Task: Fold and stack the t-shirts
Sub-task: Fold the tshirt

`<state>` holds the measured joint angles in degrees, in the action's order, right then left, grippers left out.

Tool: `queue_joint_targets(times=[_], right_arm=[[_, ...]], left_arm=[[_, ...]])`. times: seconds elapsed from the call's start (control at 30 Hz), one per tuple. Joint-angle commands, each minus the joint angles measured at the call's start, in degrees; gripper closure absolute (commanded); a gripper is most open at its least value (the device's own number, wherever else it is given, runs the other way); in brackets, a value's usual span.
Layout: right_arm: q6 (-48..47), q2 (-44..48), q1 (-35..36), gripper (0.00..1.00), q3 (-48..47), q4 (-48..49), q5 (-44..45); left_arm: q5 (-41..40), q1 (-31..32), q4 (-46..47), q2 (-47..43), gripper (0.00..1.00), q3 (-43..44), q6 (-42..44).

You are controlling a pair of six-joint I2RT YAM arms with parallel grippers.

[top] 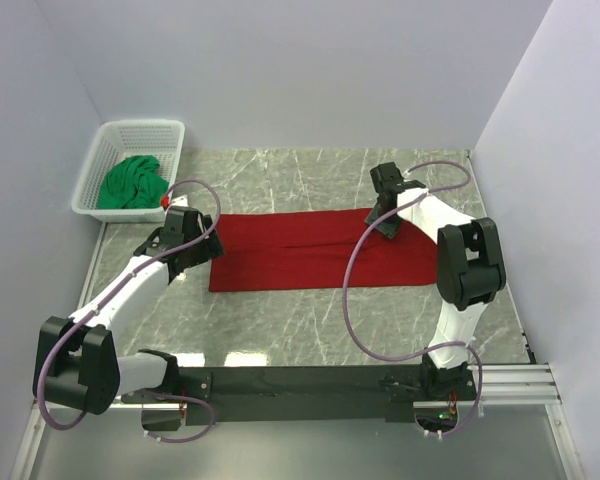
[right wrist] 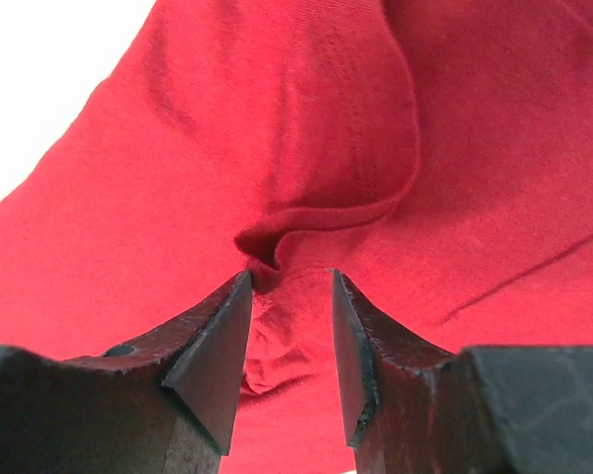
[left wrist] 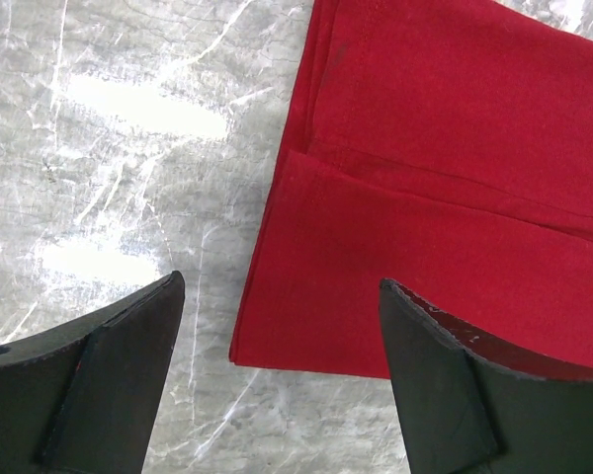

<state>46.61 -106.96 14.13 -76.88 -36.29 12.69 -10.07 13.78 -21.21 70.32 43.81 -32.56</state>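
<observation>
Lying flat across the middle of the worktop (top: 310,335), the red t-shirt (top: 300,255) forms a long folded band running from left to right. Its layers meet along a seam line down its length. The near left corner shows neat stacked edges in the left wrist view.

The left gripper (top: 204,244) hangs at the left end of the red t-shirt with its jaws spread wide and nothing between them. In its own view, one finger (left wrist: 119,375) sits over bare marble and the other finger (left wrist: 455,385) sits over the red cloth. The shirt's near left corner lies in the gap between them. Neither fingertip touches the cloth or the worktop.

The right gripper (top: 388,228) is down on the right part of the red t-shirt, near its far edge. In the right wrist view, its jaws stand narrow around a puckered ridge of red cloth. The fabric bunches up between the two fingers (right wrist: 212,346) and fills the gap, so this gripper is pinching the red t-shirt.

The green t-shirt (top: 132,182) lies crumpled in a loose heap inside the white basket (top: 142,126), which stands at the far left corner of the worktop. It is apart from the red t-shirt but close to the left gripper.
</observation>
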Motion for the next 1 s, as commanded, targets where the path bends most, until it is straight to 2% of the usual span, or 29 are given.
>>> queue_joint_targets(times=[0.0, 0.07, 0.17, 0.3, 0.37, 0.97], right_arm=[[0.15, -1.67, 0.81, 0.57, -3.36, 0.61, 1.73], [0.06, -2.46, 0.99, 0.60, -3.89, 0.61, 1.73], [-0.12, -3.34, 1.25, 0.70, -4.85, 0.79, 1.81], [-0.55, -4.49, 1.51, 0.94, -6.70, 0.35, 1.73], [-0.73, -5.01, 1.60, 1.00, -7.31, 0.00, 1.64], [-8.99, -8.35, 4.68, 1.00, -13.20, 3.69, -2.40]], left_arm=[[0.84, -0.25, 1.70, -0.71, 0.16, 0.57, 0.74], [0.84, -0.33, 1.61, -0.63, 0.15, 0.66, 0.74], [0.75, -0.33, 1.52, -0.71, 0.15, 0.57, 0.74], [0.49, -0.33, 1.44, -0.89, 0.16, 0.57, 0.74], [0.40, -0.33, 1.35, -0.80, 0.16, 0.66, 0.83], [0.40, -0.33, 1.35, -0.54, 0.16, 0.66, 0.83]])
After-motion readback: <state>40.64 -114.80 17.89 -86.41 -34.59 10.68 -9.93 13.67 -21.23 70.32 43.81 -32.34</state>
